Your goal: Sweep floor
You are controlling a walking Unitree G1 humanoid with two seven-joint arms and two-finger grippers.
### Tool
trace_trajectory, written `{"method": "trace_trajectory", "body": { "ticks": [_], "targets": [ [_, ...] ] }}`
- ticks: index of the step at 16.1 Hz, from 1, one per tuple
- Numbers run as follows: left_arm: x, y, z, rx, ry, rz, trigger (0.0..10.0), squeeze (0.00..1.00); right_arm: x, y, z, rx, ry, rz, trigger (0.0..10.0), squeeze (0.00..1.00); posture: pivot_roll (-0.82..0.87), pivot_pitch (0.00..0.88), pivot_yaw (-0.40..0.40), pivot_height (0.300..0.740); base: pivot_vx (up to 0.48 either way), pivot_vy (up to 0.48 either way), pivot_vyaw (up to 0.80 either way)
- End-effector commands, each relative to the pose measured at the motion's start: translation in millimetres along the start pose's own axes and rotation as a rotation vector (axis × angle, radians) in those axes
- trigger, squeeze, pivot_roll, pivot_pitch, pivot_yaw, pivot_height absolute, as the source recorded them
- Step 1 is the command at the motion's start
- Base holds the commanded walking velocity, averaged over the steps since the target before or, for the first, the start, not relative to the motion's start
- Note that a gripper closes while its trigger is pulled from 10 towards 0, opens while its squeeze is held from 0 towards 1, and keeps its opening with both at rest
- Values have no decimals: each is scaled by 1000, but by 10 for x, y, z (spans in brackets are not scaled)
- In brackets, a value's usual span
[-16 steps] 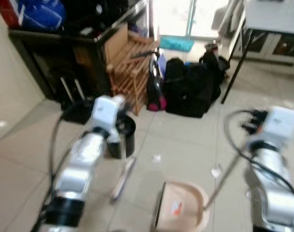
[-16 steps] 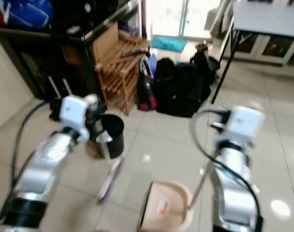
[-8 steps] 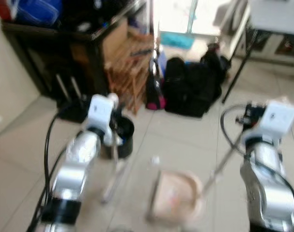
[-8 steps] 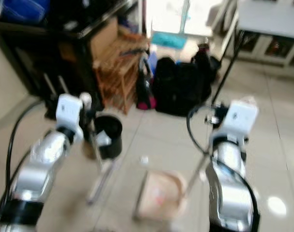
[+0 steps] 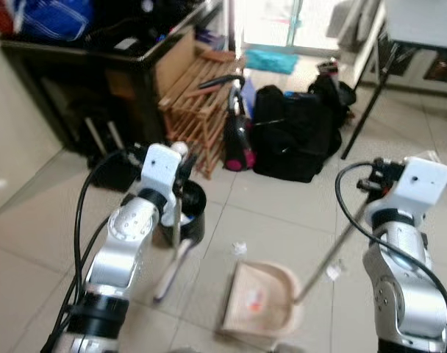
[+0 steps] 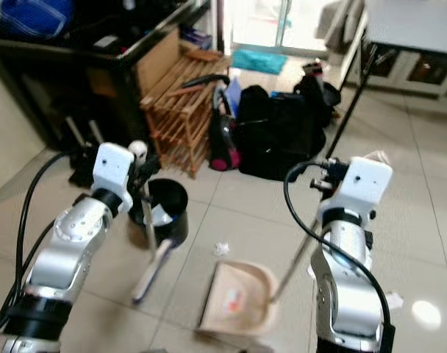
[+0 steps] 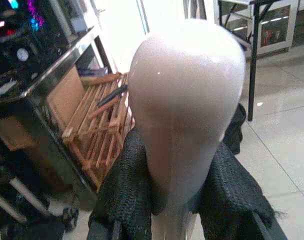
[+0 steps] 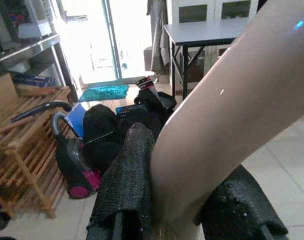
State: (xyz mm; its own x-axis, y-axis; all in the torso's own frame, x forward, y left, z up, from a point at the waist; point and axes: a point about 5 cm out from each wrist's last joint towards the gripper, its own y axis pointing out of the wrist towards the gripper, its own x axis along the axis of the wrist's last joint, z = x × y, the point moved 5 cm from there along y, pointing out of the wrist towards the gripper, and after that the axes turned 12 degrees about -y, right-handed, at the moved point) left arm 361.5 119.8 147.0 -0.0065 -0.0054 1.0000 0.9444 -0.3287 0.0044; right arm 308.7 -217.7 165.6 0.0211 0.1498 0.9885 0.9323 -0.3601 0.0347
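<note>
I stand on a floor [image 5: 282,220] of large, pale, glossy tiles, looking down at both of my silver arms. My left gripper [image 7: 174,200] is clamped on the rounded top of a pale broom [image 5: 172,254], its black fingers [image 7: 124,185] pressed against either side of the handle; the broom slants down to the tiles at about 7 o'clock from me, its head resting just beside a small black bin [image 5: 190,213]. My right gripper [image 8: 174,210] is closed around the long pale handle of a dustpan [image 5: 264,298], which runs down from my right wrist at 4 o'clock to the pan lying flat on the tiles at 6 o'clock. An orange-and-white sticker is stuck inside the pan. A crumpled white scrap of paper [image 5: 240,248] lies on the floor just beyond the pan's far edge, and another white scrap [image 5: 332,271] lies beside the dustpan handle. Ahead at 12 o'clock a black bag [image 5: 293,140] slumps on the floor, with a black and pink vacuum cleaner [image 5: 237,143] leaning next to a slatted wooden rack [image 5: 198,95]. At 10 o'clock stands a dark shelving unit [image 5: 84,81]. At 2 o'clock is a table with black legs [image 5: 422,29], and bright daylight comes through a doorway beyond, where a teal mat [image 5: 267,64] lies.
</note>
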Motion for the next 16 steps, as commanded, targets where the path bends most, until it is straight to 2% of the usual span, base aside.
{"method": "trace_trajectory", "body": {
  "ticks": [1,4,10,15,16],
  "targets": [
    [89,29,-49,-16,7,-36,10000,0,44,8,-86,-38,-10,-22,10000,0,-20,92,46,740,319,0,0],
    [79,41,-39,-14,-4,-35,10000,0,8,14,-60,-39,-16,-2,10000,0,-20,93,46,740,317,0,-452],
    [63,60,-74,-28,-9,-33,10000,0,8,32,-36,-28,-29,-12,10000,0,-16,85,52,740,318,0,0],
    [69,80,-74,-33,-10,-37,10000,0,-4,29,-37,-29,-23,-10,10000,0,-16,86,57,740,319,0,-675],
    [60,82,-80,-35,-11,-35,10000,0,-7,24,-41,-31,-27,-11,10000,0,-19,85,59,740,319,0,0]
  ]
}}
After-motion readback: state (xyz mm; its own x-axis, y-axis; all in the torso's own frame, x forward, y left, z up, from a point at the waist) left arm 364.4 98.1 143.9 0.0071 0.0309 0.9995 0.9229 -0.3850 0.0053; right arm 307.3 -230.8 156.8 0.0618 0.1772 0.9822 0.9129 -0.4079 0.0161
